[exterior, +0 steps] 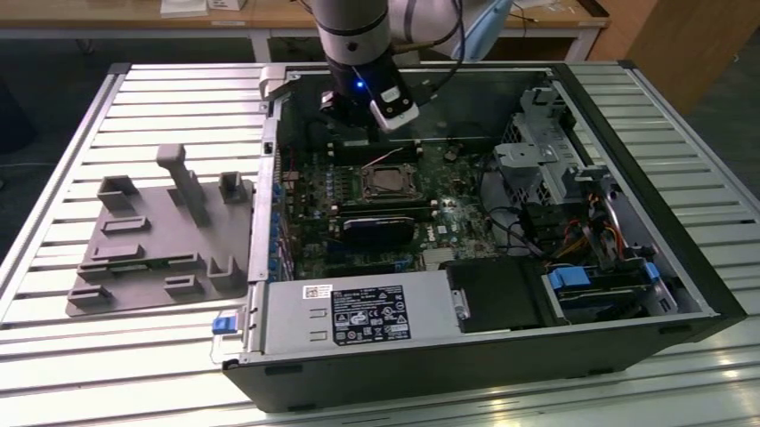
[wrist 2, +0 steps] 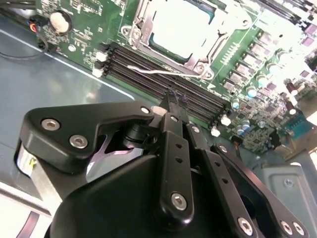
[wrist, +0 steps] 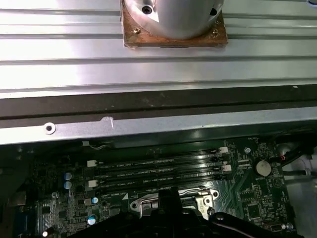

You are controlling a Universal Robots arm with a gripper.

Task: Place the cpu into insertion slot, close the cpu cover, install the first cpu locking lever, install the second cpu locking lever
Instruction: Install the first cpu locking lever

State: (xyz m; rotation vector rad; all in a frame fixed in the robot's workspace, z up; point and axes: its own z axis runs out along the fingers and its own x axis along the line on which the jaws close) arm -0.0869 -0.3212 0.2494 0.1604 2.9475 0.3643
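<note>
Jaws closed, empty: gripper (wrist 2: 175, 97) hangs above memory slots (wrist 2: 143, 62); descent may snag cpu locking lever beside the cpu cover (wrist 2: 141, 22).

cpu cover (wrist 2: 141, 22) seemingly over cpu (wrist 2: 181, 25), memory slots (wrist 2: 148, 69) just beside

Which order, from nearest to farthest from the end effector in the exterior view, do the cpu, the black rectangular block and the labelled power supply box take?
1. cpu: mid-board, just on the camera's side of the end effector.
2. black rectangular block: next past the cpu, towards the camera.
3. power supply box: at the case's near edge, farthest.
</note>
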